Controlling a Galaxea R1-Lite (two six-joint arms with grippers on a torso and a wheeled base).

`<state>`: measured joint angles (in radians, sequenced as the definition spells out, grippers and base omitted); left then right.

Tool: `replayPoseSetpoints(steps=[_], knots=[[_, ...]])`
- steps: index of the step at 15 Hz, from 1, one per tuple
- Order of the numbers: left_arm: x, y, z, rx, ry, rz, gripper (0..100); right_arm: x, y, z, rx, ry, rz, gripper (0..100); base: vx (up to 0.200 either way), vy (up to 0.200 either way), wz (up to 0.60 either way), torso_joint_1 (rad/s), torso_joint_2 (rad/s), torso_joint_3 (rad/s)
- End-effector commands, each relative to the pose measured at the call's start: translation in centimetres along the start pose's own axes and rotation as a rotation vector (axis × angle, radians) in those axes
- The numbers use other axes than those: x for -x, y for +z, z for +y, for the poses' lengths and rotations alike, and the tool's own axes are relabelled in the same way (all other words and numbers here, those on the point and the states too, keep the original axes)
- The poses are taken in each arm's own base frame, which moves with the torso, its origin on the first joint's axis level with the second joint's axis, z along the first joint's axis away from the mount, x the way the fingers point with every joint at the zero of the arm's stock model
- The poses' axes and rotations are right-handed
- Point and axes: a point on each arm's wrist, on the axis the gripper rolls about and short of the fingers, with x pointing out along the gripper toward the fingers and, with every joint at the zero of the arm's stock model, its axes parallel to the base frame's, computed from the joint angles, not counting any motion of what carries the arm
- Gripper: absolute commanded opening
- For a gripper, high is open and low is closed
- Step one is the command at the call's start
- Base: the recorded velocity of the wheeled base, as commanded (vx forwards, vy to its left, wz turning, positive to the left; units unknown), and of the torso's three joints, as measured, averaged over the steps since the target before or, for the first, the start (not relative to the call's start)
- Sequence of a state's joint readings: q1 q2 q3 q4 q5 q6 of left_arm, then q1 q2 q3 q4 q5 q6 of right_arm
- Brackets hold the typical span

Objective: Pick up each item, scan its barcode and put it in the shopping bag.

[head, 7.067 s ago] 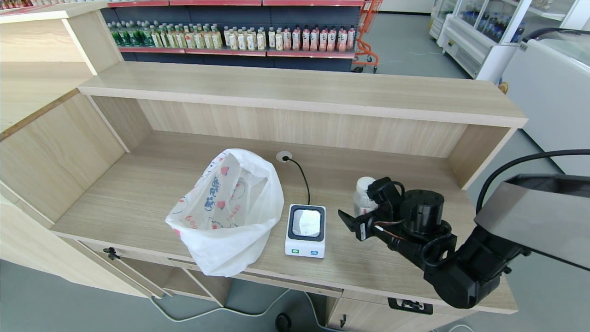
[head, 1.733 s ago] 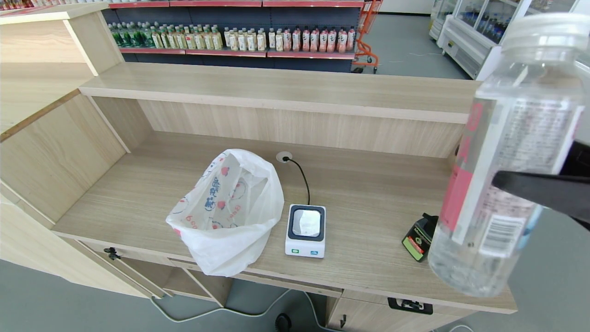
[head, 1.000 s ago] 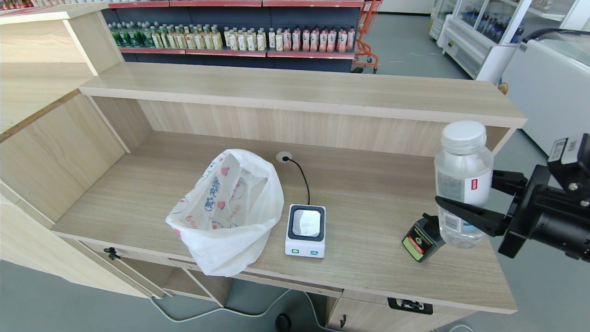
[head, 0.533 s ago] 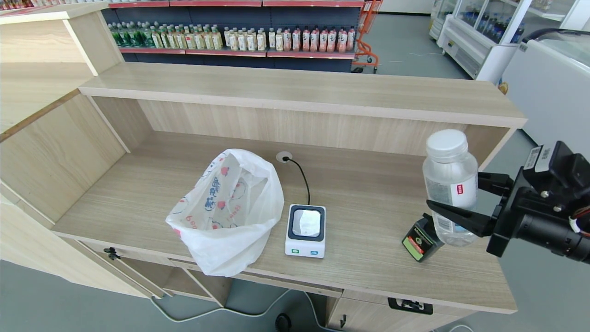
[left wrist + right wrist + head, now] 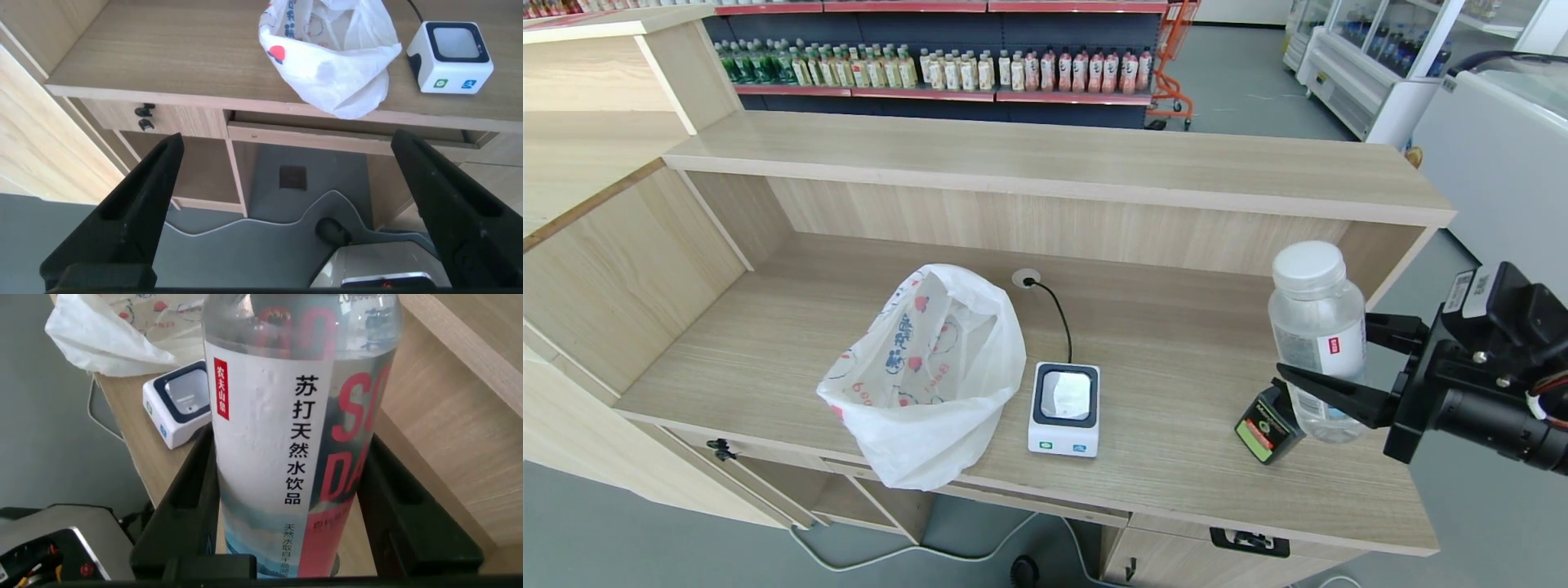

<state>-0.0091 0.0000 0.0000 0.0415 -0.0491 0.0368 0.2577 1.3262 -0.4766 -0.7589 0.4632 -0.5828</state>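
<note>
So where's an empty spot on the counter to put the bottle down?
The biggest bare stretch of counter lies between the scanner and the small black pack, back to the rear wall. Another lies left of the shopping bag. Bag and scanner sit close together, and the cable runs behind the scanner.

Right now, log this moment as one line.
right gripper: shut on bottle, upright, right of scanner | shopping bag: open, left of scanner | left gripper: open, before counter front | dark box: on counter
</note>
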Motion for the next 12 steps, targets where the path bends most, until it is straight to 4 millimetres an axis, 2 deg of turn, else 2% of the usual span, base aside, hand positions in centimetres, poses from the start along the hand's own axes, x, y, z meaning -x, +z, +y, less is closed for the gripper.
replayPoseSetpoints(steps=[1, 7, 10, 12], knots=[[0.0, 0.0, 0.0, 0.0, 0.0, 0.0, 100, -0.1, 0.0, 0.0, 0.002, 0.0, 0.0, 0, 0.0, 0.2, 0.0, -0.002, 0.0, 0.007], [0.0, 0.0, 0.0, 0.0, 0.0, 0.001, 100, -0.4, -0.3, -0.2, 0.02, -0.029, 0.031, 0, 0.0, 0.2, 0.0, 0.003, 0.0, 0.002], [0.0, 0.0, 0.0, 0.0, 0.0, 0.001, 100, -1.5, -0.9, -0.5, 0.04, -0.029, 0.055, 0, 0.0, 0.2, 0.0, -0.001, 0.0, 0.002], [0.0, 0.0, 0.0, 0.0, 0.0, 0.001, 100, -3.9, -2.7, -0.9, 0.063, -0.034, 0.05, 0, 0.0, 0.2, 0.0, 0.002, 0.01, -0.002]])
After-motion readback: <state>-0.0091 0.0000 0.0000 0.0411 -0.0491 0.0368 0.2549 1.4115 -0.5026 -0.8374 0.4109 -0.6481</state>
